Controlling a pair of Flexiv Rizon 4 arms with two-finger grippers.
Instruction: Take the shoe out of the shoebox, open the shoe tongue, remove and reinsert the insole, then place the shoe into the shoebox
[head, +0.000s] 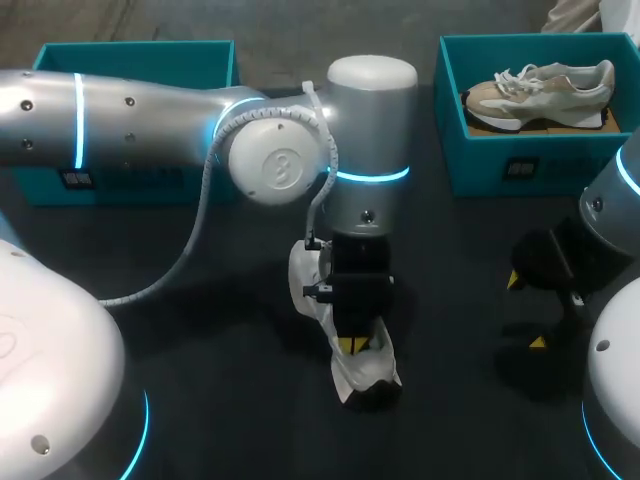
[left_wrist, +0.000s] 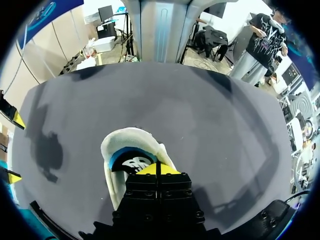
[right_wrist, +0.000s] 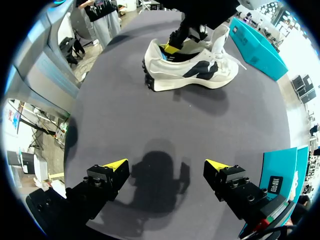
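Note:
A white shoe with dark side panels (head: 370, 372) lies on the dark table near the middle, also visible as the shoe (right_wrist: 190, 70) ahead of my right gripper. My left gripper (head: 355, 345) stands over it, shut, its yellow tips (left_wrist: 157, 169) pressed together inside the shoe's heel opening (left_wrist: 120, 145). A blue insole with a white logo (left_wrist: 131, 161) shows just ahead of those tips. I cannot see anything pinched between them. My right gripper (right_wrist: 166, 165) hangs open above bare table to the shoe's right (head: 526, 311), well apart from it.
A teal shoebox (head: 500, 150) at the back right holds a second, beige shoe (head: 545, 88). Another teal box (head: 135, 50) stands at the back left, partly behind my left arm. A teal box (right_wrist: 277, 175) sits close beside my right gripper.

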